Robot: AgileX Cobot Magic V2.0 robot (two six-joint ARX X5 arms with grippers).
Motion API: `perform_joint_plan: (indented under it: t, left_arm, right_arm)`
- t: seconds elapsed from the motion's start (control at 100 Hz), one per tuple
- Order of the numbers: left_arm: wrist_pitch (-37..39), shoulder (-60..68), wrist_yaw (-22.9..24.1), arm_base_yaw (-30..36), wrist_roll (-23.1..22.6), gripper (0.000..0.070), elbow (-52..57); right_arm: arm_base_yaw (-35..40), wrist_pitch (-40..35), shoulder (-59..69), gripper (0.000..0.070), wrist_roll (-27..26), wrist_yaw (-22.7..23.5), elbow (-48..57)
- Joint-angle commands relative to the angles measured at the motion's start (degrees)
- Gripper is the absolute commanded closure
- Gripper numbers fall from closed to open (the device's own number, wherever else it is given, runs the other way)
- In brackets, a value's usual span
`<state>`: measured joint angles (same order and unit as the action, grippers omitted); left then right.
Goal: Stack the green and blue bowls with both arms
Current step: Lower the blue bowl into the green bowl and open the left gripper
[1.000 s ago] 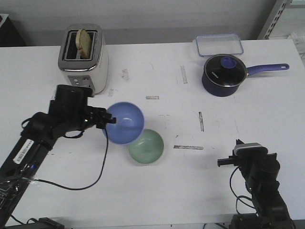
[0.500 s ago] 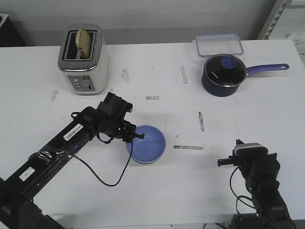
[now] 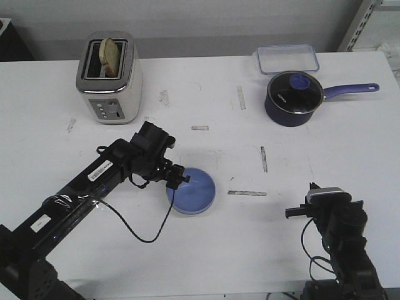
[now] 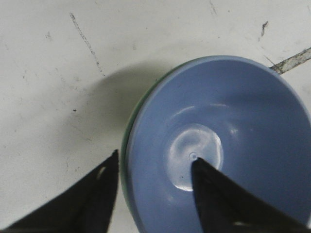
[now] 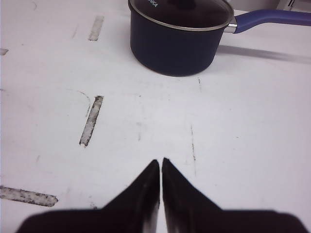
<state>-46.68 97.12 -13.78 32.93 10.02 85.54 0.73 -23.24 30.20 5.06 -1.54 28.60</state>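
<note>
The light blue bowl (image 3: pixel 195 190) sits nested inside the pale green bowl at the table's middle. In the front view the green bowl is hidden under it. In the left wrist view only a thin edge of the green bowl (image 4: pixel 125 150) shows beside the blue bowl (image 4: pixel 228 145). My left gripper (image 3: pixel 178 177) is open at the bowls' left rim. In the left wrist view (image 4: pixel 154 160) one finger is outside the rim and one is inside the blue bowl, wide apart. My right gripper (image 3: pixel 312 187) is shut and empty low at the front right, shown shut in the right wrist view (image 5: pixel 161 162).
A toaster (image 3: pixel 109 78) with a slice of bread stands at the back left. A dark blue saucepan (image 3: pixel 294 97) with a lid and long handle stands at the back right, also in the right wrist view (image 5: pixel 177 39). A clear lidded container (image 3: pixel 287 58) lies behind it.
My left arm carried the blue bowl rightward and down into the green bowl. The blue bowl has settled level inside it. The right arm has not moved.
</note>
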Motion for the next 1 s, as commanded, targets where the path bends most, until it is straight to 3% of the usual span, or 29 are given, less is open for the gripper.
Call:
perform_joint_plan:
  t: [0.0,0.08,0.3,0.38,0.5,0.68,0.84,0.99]
  left_arm:
    - [0.00,0.72,-0.22,0.48,-0.31,0.0200,0.96]
    - [0.00,0.59,-0.20,0.46,-0.28,0.0116,1.22]
    - [-0.42,-1.44,0.83,0.00,-0.31,0.0147,4.50]
    - [-0.94,-3.15,3.89,-0.68,-0.35,0.0255,6.03]
    - [-1.55,-6.88,10.82,-2.54,-2.14,0.0498,7.74]
    - [-1.88,-13.44,15.67,-7.41,-5.97,0.0696,7.74]
    - [-4.76,-18.03,15.76,-14.58,-10.14,0.0700,7.69]
    - [-4.31,-22.10,15.74,-21.53,-10.45,0.0700,5.25]
  right_arm:
    - [0.07,0.48,0.26,0.0700,-0.72,0.04,0.57]
    - [0.07,0.48,0.26,0.0700,-0.72,0.04,0.57]
    - [0.07,0.48,0.26,0.0700,-0.72,0.04,0.57]
    - [0.07,0.48,0.26,0.0700,-0.72,0.04,0.57]
    - [0.04,0.48,0.26,0.0700,-0.70,0.04,0.57]
    - [0.04,0.55,0.26,0.0700,-0.72,0.04,0.57]
    - [0.07,0.52,0.26,0.0700,-0.72,0.04,0.57]
    - [0.07,0.52,0.24,0.0700,-0.72,0.04,0.57]
